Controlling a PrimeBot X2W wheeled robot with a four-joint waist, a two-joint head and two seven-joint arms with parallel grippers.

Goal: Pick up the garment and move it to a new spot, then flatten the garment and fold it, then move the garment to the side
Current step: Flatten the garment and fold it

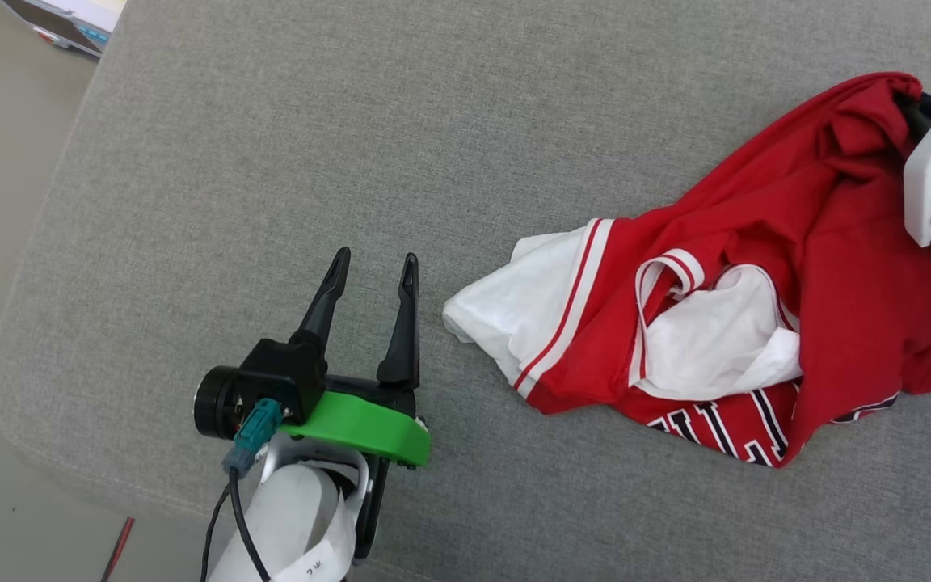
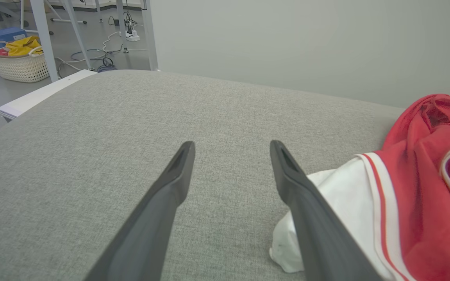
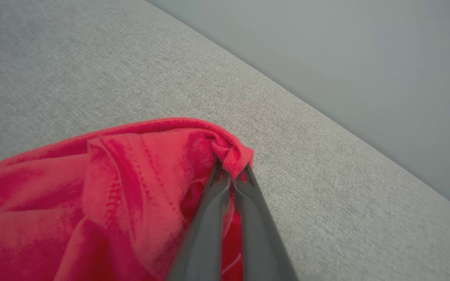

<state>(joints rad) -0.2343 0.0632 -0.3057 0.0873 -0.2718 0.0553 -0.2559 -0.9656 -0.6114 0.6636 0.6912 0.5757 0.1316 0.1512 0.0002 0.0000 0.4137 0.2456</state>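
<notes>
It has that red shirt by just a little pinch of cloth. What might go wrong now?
The right gripper pinches only a small fold at the edge of the garment, so the cloth might slip free when lifted. The garment lies crumpled, so it may rise bunched and be harder to flatten.

The grey bench (image 1: 271,162) lies bare ahead and to the left of the left claw (image 1: 377,259), leaving wide passage. The crumpled garment (image 1: 797,242) covers the right side, with its white sleeve (image 1: 506,315) just beside that claw. A wall (image 2: 307,47) stands behind the far edge.
</notes>
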